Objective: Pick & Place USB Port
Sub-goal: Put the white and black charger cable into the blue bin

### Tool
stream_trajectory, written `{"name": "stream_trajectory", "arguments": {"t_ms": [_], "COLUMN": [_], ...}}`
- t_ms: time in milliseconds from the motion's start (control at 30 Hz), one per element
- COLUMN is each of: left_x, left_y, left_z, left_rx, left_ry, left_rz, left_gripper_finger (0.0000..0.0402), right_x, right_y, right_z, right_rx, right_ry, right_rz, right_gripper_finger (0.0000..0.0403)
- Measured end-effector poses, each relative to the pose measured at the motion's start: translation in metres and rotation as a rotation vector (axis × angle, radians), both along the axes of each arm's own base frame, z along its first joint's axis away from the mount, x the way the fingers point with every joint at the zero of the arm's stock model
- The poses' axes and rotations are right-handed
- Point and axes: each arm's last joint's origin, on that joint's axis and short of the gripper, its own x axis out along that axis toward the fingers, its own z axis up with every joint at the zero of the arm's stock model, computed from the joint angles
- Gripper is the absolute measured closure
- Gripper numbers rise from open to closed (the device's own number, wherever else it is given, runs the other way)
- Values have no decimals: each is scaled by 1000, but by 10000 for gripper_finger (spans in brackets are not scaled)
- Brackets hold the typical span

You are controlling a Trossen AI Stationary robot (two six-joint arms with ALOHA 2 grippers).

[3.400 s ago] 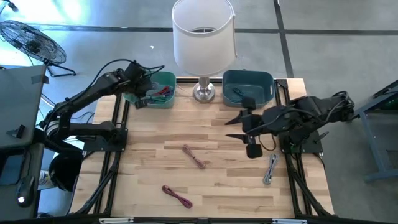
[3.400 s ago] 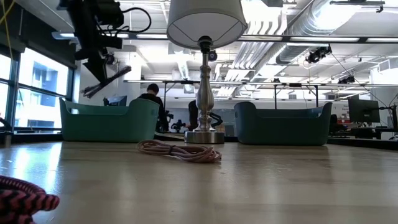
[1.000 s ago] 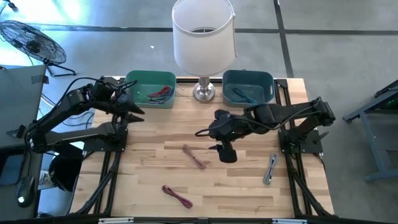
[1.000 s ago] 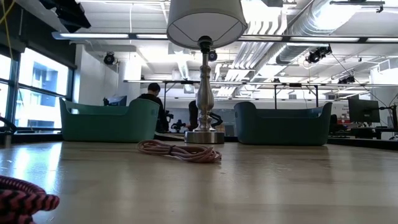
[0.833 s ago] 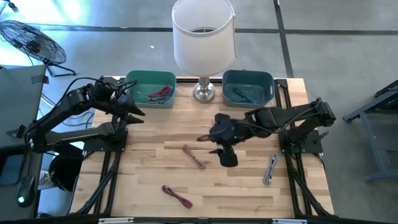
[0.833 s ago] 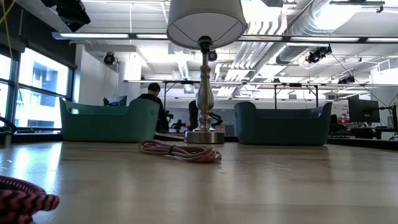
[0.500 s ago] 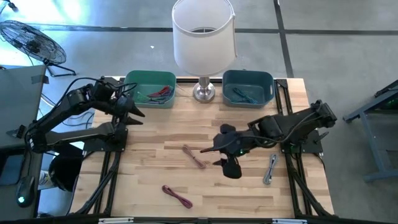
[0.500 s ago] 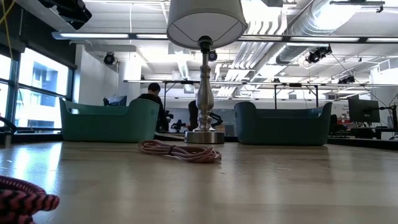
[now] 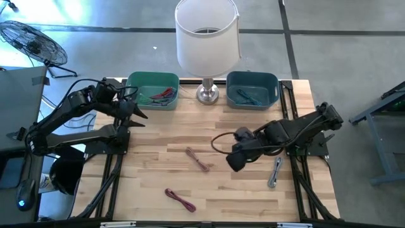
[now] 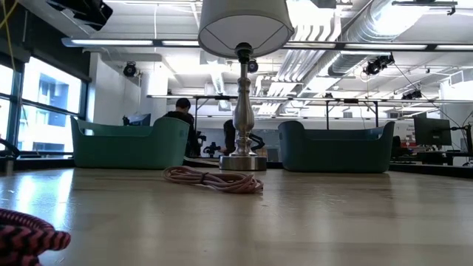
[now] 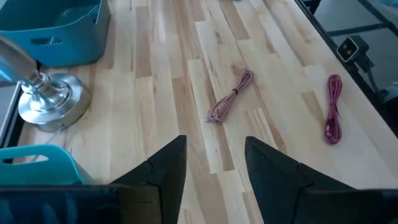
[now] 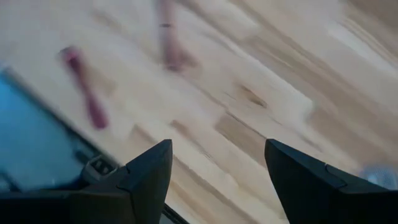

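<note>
Pale wood planks make up the table (image 9: 158,136), and the lamp (image 9: 207,38) at its far edge is your landmark. Left of the lamp, your left gripper (image 9: 135,113) waits near the front corner of the green bin (image 9: 152,90), which already has a few cables in it; its fingers stand apart and hold nothing. Toward you from the lamp and a little left lies the dark pink cable (image 9: 180,199), close to the near edge. Almost straight toward you from the lamp, mid-table, lies the light pink cable (image 9: 197,159), coiled and untouched. Just right of that cable your right gripper (image 9: 242,154) hangs over the boards with its fingers spread wide and empty. Right of the lamp sits the blue bin (image 9: 252,88), with at least one cable inside. Farthest right, toward you from that bin, the grey cable (image 9: 275,171) lies beside the right arm's base. Judging from this, you are partway: some cables are binned and three are left on the table, with the grey one the likeliest next pick.
</note>
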Motion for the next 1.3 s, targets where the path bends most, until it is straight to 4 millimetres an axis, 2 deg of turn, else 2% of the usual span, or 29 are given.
{"name": "stream_trajectory", "arguments": {"t_ms": [167, 267, 400, 567, 700, 1000, 1300], "left_x": [0, 0, -3, -5, -5, -5, -6], "left_y": [0, 0, -2, -3, -3, -3, -3], "left_z": [0, 0, -3, -6, -6, -7, -7], "left_rx": [13, 9, 6, 20, 47, 67, 64], "left_ry": [-1, 3, 37, 71, 72, 70, 77], "left_rz": [-10, -10, -21, -45, -62, -77, -78], "left_gripper_finger": [241, 241, 241, 241, 241, 241, 241], "right_x": [-10, -7, -8, -23, -33, -51, -59], "right_y": [-2, 2, 4, 5, 4, 10, 27], "right_z": [-9, -20, -46, -83, -100, -125, -128], "right_rx": [-5, -11, 21, 37, 14, -52, -57], "right_ry": [168, 226, 348, 567, 648, 743, 725], "right_rz": [-225, -293, -355, -384, -415, -478, -559], "right_gripper_finger": [155, 155, 155, 156, 156, 156, 156]}}
